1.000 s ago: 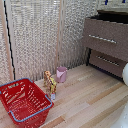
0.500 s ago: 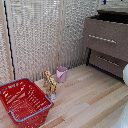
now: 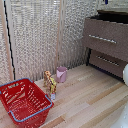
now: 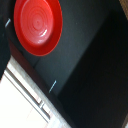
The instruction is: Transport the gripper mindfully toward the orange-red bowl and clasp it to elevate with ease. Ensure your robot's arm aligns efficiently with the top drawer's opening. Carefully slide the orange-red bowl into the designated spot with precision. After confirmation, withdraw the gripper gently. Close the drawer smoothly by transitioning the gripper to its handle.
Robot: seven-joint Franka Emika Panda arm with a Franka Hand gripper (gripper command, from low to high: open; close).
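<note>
In the wrist view the orange-red bowl (image 4: 37,25) lies upright on the dark floor of the open top drawer (image 4: 85,65), with nothing gripping it. No finger shows clearly in that view. In the exterior view the top drawer (image 3: 106,37) stands pulled out at the exterior view's right, its silver handle (image 3: 102,39) running across the front. A small dark-blue speck at the top edge above the drawer is all that shows of the gripper (image 3: 106,1); how its jaws stand is hidden. A white rounded part of the robot's arm (image 3: 125,75) shows at the right edge.
A shorter brown drawer front (image 3: 107,62) with its own bar sits below the top drawer. On the wooden floor stand a pink cup (image 3: 61,74), a small giraffe toy (image 3: 50,83) and a big red plastic basket (image 3: 22,102). A pale blind (image 3: 40,35) covers the back.
</note>
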